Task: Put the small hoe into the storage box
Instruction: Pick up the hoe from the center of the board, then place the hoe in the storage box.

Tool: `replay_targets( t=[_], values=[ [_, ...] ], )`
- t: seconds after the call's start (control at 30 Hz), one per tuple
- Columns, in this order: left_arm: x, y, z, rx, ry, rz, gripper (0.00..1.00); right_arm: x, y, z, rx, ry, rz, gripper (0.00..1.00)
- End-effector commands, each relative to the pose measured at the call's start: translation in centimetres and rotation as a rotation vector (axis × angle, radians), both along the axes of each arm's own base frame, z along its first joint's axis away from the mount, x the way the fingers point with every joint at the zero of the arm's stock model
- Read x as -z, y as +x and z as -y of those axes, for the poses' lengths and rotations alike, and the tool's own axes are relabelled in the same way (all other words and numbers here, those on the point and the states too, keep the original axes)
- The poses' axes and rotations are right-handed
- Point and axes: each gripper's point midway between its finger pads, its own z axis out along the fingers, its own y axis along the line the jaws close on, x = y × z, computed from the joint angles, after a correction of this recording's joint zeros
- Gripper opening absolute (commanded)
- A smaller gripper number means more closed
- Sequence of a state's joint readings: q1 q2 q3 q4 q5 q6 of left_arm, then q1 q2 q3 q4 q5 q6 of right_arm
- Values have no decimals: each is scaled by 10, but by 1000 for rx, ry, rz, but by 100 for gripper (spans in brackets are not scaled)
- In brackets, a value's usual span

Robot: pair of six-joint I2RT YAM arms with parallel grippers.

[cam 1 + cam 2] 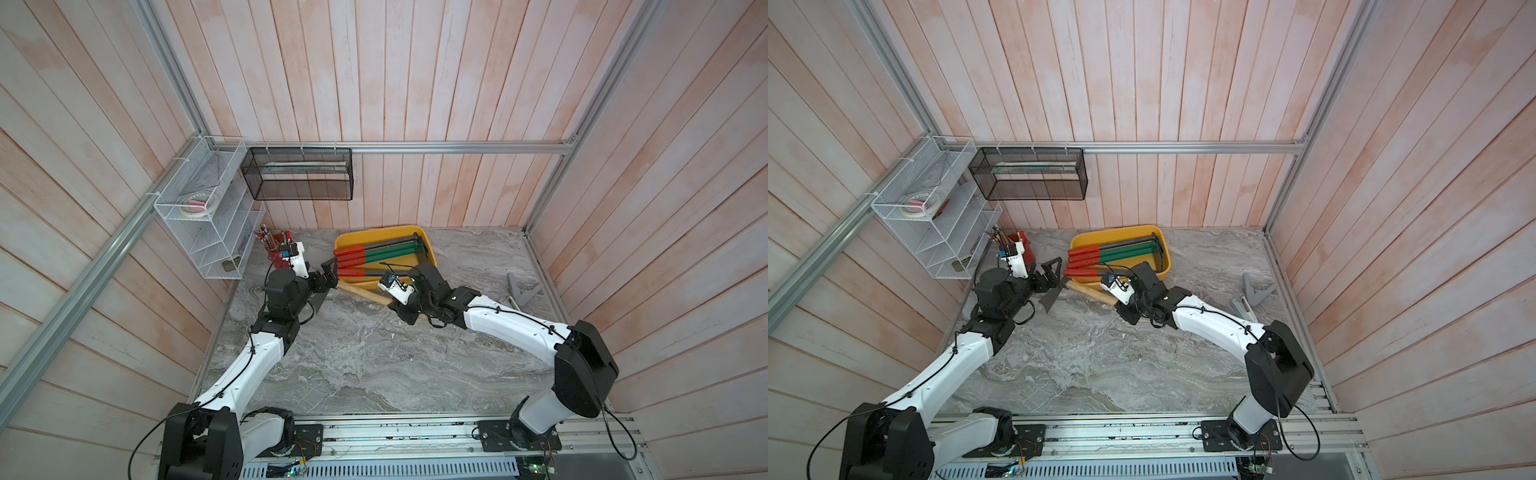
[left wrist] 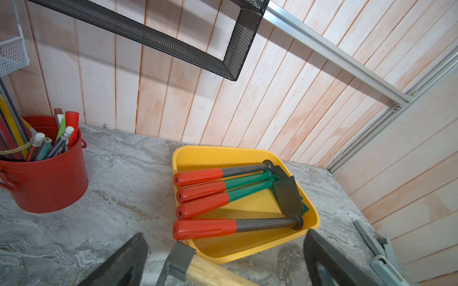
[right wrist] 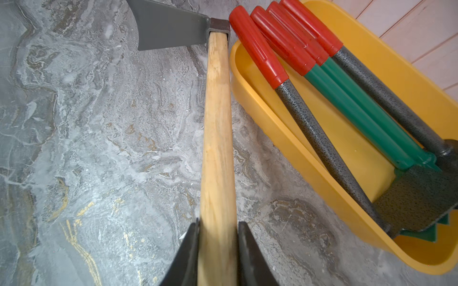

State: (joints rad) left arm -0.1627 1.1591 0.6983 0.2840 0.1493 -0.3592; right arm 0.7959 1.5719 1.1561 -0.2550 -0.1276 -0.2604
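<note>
Here, right end effector grips small hoe.

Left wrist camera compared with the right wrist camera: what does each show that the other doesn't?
Only left wrist: red metal bucket of pens, black mesh basket, open left gripper. Only right wrist: right gripper shut on the wooden-handled small hoe. Both: shallow yellow plastic storage box, four red-gripped hand tools in it, the hoe beside it.

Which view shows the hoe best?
Right wrist: the hoe runs from blade to the right hand gripping its handle. Both top views show it small, partly behind arms; left wrist shows only its socket end.
</note>
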Motion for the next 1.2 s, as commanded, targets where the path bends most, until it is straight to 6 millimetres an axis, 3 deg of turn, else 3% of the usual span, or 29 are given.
replay_targets(
  t=[0.0, 0.33, 0.67, 0.87, 1.17],
  values=[
    [-12, 0, -2, -4, 1, 32, 100, -47, 9, 0, 37, 117, 96, 0],
    [-16, -6, 20, 119, -69, 53, 100, -115, 28, 40, 166, 417, 177, 0],
    [-5, -15, 97, 390, -140, 60, 99, -152, 43, 43, 236, 654, 184, 0],
    [-5, -8, 119, 460, -230, 74, 99, -158, 37, 46, 276, 781, 127, 0],
    [-19, 7, 143, 556, -400, 142, 98, -147, 28, 36, 249, 819, 69, 0]
  ],
)
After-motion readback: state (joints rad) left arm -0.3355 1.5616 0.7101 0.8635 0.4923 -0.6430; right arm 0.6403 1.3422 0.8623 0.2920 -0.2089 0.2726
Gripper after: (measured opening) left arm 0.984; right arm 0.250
